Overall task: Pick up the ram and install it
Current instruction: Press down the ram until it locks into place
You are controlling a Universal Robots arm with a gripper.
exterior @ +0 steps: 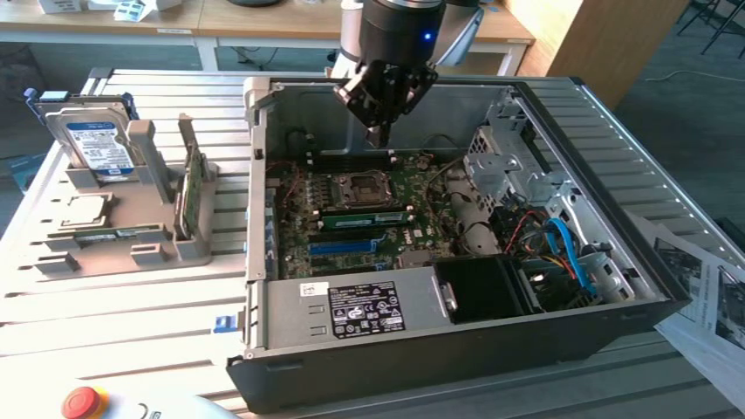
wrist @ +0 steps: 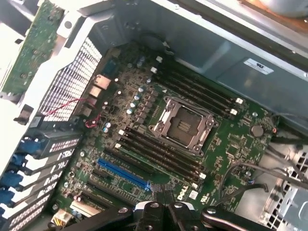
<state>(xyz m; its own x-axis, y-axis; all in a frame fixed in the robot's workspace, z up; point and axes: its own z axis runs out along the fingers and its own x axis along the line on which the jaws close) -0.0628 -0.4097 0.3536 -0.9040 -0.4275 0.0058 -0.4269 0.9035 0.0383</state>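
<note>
The ram [exterior: 187, 188] is a thin green stick standing on edge in the grey rack [exterior: 146, 231], left of the open computer case in the exterior view. In the wrist view a larger card in the rack appears as a green board [wrist: 32, 48] outside the case's rear wall. My gripper [exterior: 379, 131] hangs above the back of the motherboard [exterior: 349, 205], well apart from the rack. Its fingers [wrist: 151, 211] are shut together with nothing between them. Under it lie the CPU socket [wrist: 183, 126] and dark memory slots [wrist: 159, 153]. Another green stick [exterior: 366, 217] sits along the slots beside the socket.
The rack also holds a hard drive [exterior: 99, 144] and a square silver processor [exterior: 82, 209]. Inside the case are a drive cage [exterior: 507, 166], a power supply [exterior: 355, 310] and blue cables [exterior: 570, 249]. A red button [exterior: 84, 401] sits at the front; papers [exterior: 710, 305] lie on the exterior view's right.
</note>
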